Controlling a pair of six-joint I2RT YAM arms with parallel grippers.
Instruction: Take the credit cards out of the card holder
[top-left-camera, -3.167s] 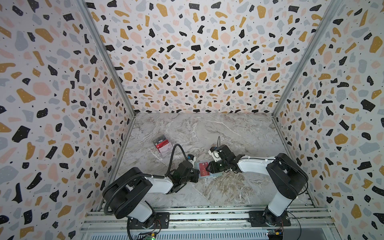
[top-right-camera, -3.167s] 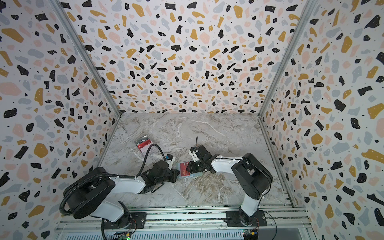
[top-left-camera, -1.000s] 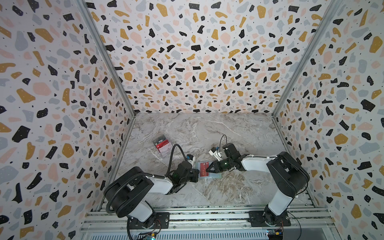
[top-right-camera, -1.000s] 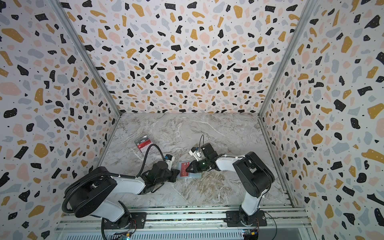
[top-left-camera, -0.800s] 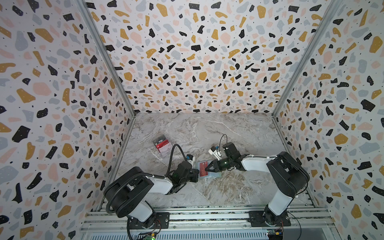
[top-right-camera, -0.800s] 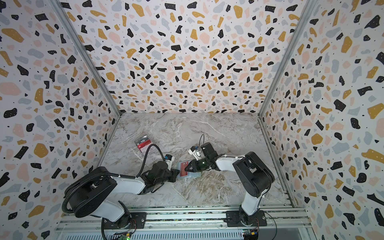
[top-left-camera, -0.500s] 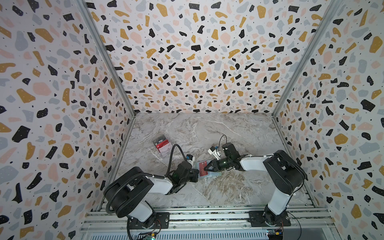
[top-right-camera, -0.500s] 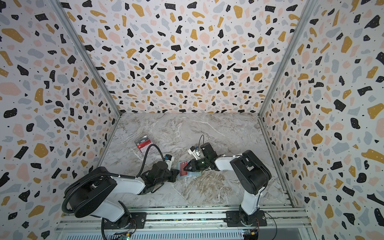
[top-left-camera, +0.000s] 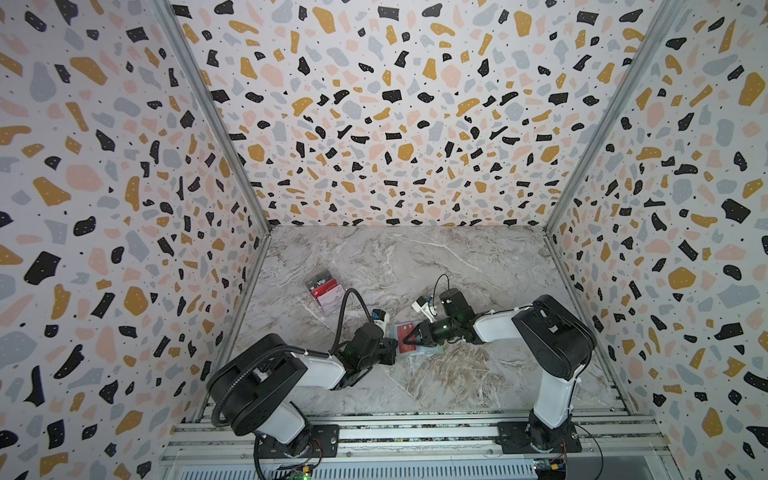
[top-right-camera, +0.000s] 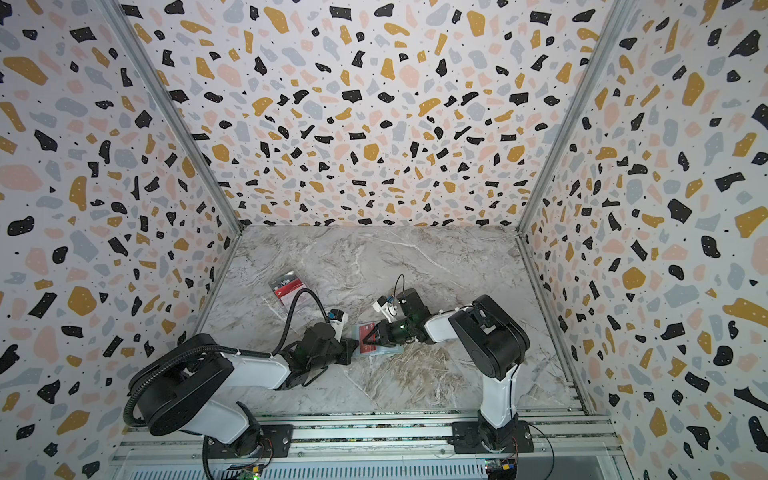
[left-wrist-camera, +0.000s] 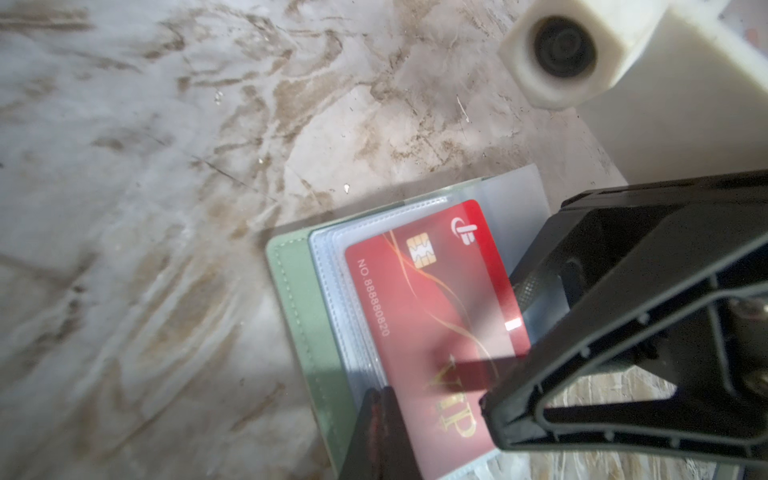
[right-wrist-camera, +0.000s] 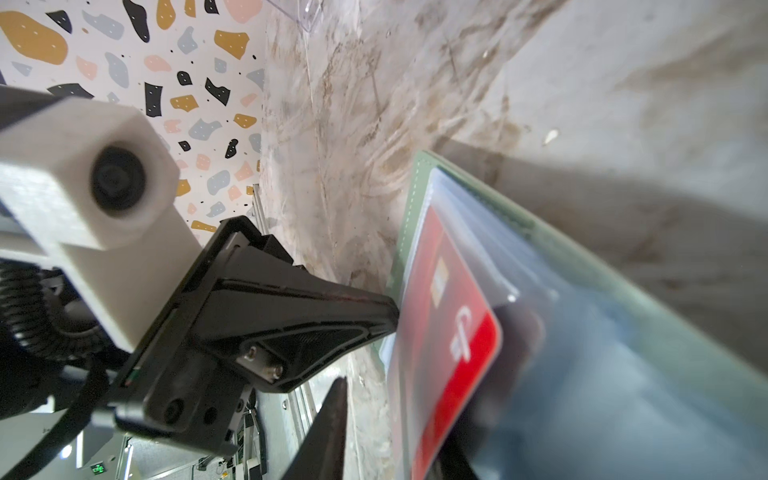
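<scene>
On red card (left-wrist-camera: 432, 316) inside card holder (left-wrist-camera: 291, 274): "NO 888880820" in white along one long edge; "VIP" in gold capitals near one end (first letter partly hidden). On dark card (top-left-camera: 321, 284) farther back, legible in both top views: "Vip" in white letters.

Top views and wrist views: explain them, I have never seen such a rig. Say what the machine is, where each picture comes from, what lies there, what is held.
A robot: two arms on a rail, each ending in a two-fingered gripper. Both top views look down from above; each wrist view comes from a camera on one arm. On the table lies an open green card holder with a red card poking from its sleeve; more cards in a clear case lie farther back. The left gripper, shut, rests on the holder's edge. The right gripper stands open astride the red card's end, not visibly gripping.
</scene>
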